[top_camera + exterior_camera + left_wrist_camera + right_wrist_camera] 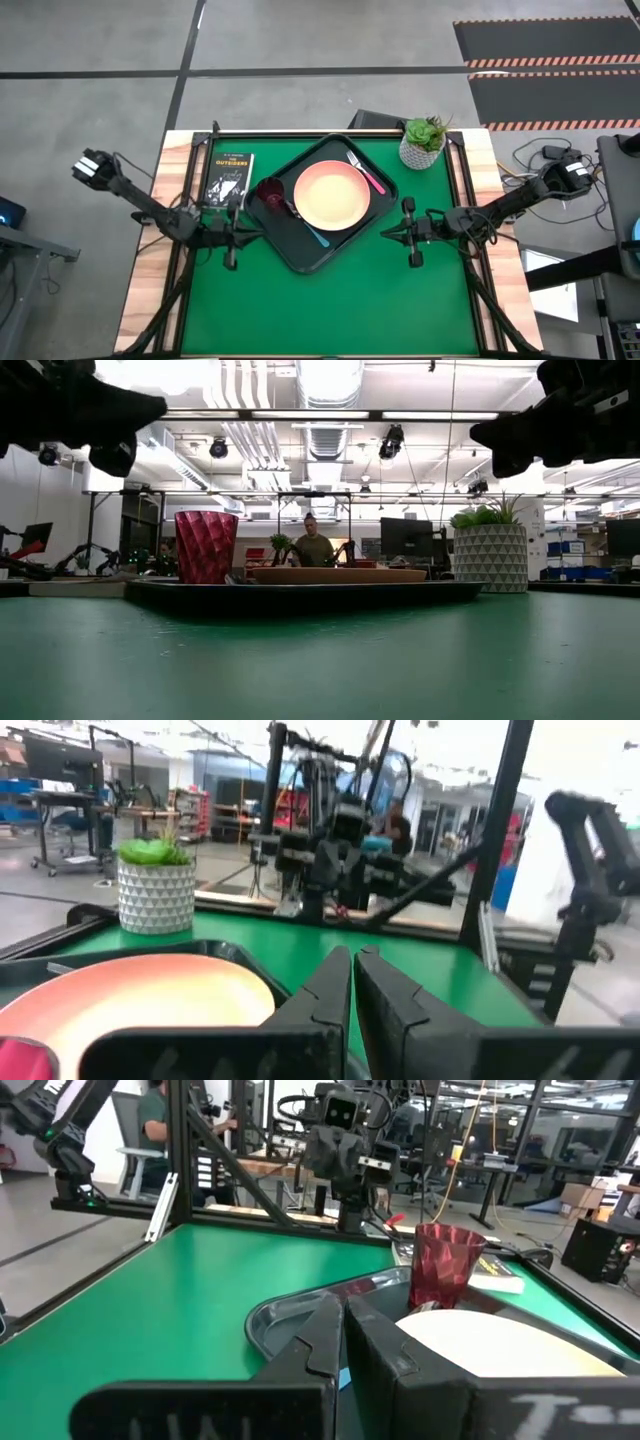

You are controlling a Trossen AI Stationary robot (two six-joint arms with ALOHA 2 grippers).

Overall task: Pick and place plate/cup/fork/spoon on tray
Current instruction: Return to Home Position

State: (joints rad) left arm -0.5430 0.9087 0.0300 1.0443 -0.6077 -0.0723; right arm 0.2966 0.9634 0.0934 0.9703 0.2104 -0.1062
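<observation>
The black tray (330, 255) sits turned at an angle on the green surface (330, 310), and all four pieces of tableware lie in it. The peach plate (331, 193) fills the middle of the tray; the dark red cup (270, 192) stands upright just beside the plate, toward the left arm. The fork (366, 173) with its pink handle lies along the plate's edge on the side nearest the potted plant (424, 142), and the spoon (312, 231) with its blue handle pokes out from the plate's opposite edge. A small black book (229, 178) lies on the surface close by the tray, near the cup. The left gripper (231, 240) hovers just outside the tray by the cup, its fingers (322, 995) pressed together and holding nothing. The right gripper (409, 233) hangs near the tray's other side, fingers (325, 1335) likewise closed and empty
</observation>
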